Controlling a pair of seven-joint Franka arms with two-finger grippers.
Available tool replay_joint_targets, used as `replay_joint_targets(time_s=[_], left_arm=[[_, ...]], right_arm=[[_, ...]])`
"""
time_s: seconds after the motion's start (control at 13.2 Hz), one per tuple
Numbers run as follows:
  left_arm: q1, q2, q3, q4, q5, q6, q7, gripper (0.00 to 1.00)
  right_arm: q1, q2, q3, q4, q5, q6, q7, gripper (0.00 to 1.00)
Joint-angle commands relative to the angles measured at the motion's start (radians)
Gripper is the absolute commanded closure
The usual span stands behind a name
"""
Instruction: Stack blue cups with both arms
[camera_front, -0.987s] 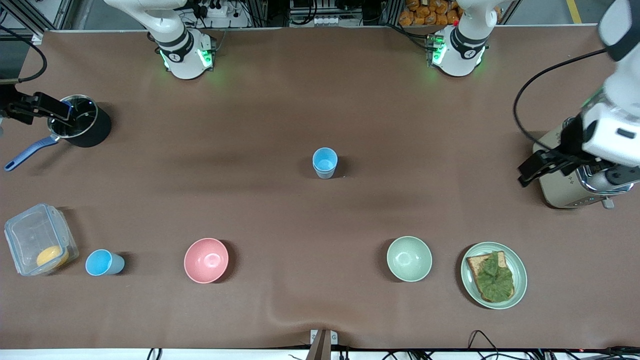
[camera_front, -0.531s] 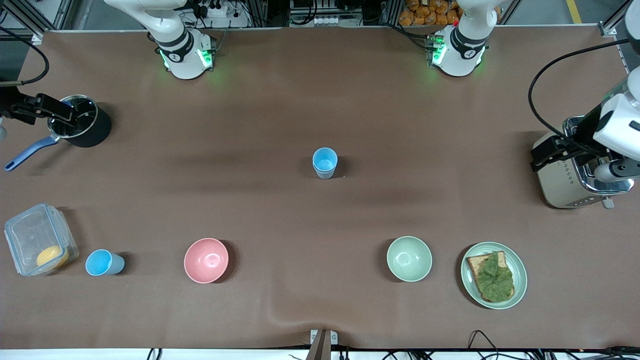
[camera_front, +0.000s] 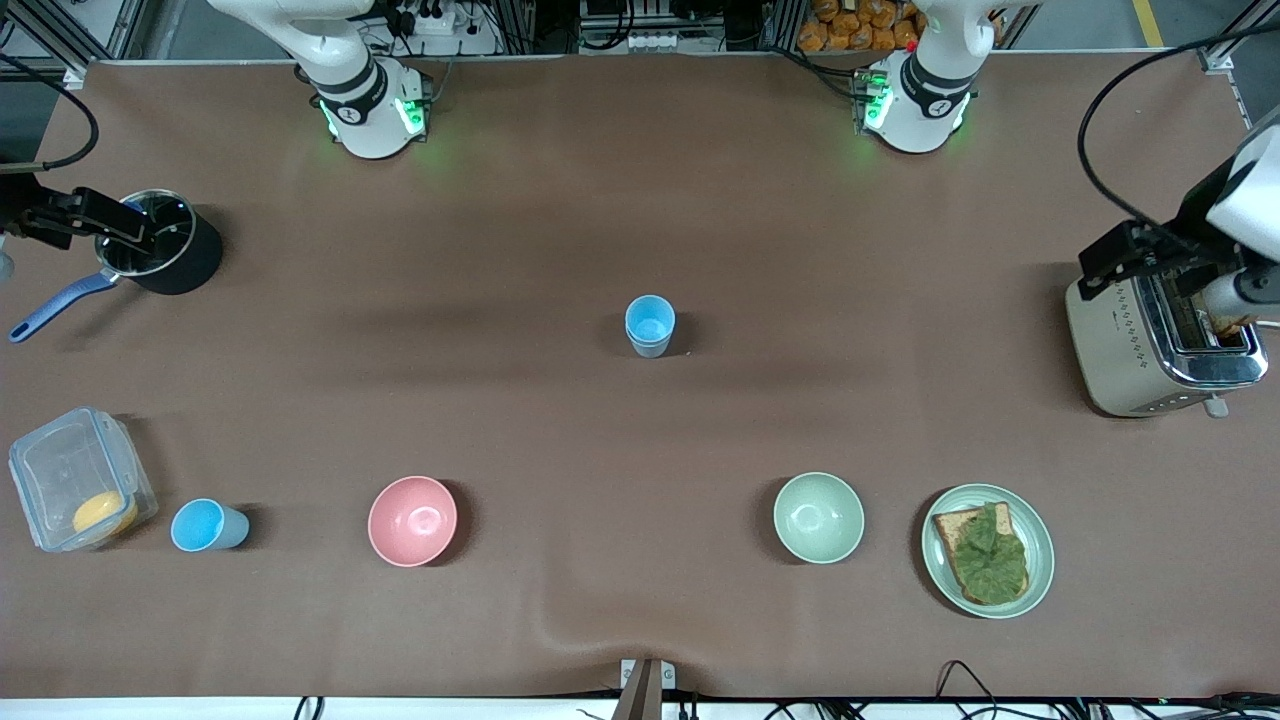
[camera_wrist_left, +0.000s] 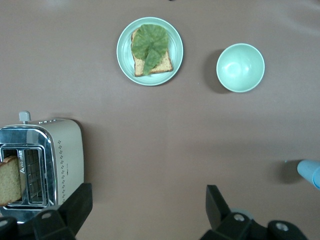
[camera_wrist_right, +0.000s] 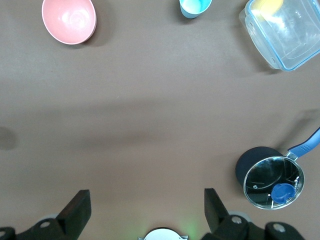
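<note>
A blue cup (camera_front: 650, 325) stands upright in the middle of the table; a second rim shows under its top, as if one cup sits in another. Its edge shows in the left wrist view (camera_wrist_left: 310, 172). A brighter sky blue cup (camera_front: 207, 526) stands beside the plastic box, nearer to the front camera; it also shows in the right wrist view (camera_wrist_right: 195, 6). My left gripper (camera_front: 1130, 255) (camera_wrist_left: 148, 205) is open and empty, up over the toaster's edge. My right gripper (camera_front: 75, 215) (camera_wrist_right: 145, 205) is open and empty, up beside the black pot.
A pink bowl (camera_front: 412, 520), a pale green bowl (camera_front: 818, 517) and a plate with toast (camera_front: 987, 550) lie along the front. A toaster (camera_front: 1150, 345) stands at the left arm's end. A black pot (camera_front: 165, 255) and a clear box (camera_front: 75, 490) stand at the right arm's end.
My left gripper has drawn back and up toward the table's end, uncovering the toaster. The right gripper has barely moved. The cups have not moved.
</note>
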Motion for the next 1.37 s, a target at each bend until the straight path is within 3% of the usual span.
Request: replay_joint_targets(time_s=[0.0,0.38,0.76,0.99,1.29], left_arm=[[-0.054,-0.037,0.067,-0.033,-0.027,-0.037,0.033,0.00],[-0.178,-0.051,0.218,-0.049,-0.051,-0.037,0.067,0.00],[-0.195,-0.069,0.227,-0.082,-0.053,-0.017,0.086,0.00],[-0.217,-0.089,0.242,-0.155,-0.044,0.067,0.069,0.00],[-0.206,-0.132,0.239,-0.229,-0.043,0.081,0.061,0.00]], right_arm=[[-0.022,-0.022,0.011,-0.023,0.012,0.005,-0.011,0.00],[-0.022,-0.020,0.010,-0.026,0.012,0.005,-0.011,0.00],[-0.022,-0.019,0.010,-0.029,0.012,0.007,-0.011,0.00],[-0.014,-0.016,0.010,-0.032,0.012,0.017,-0.011,0.00],[-0.016,-0.017,0.010,-0.052,0.012,0.025,-0.011,0.00]])
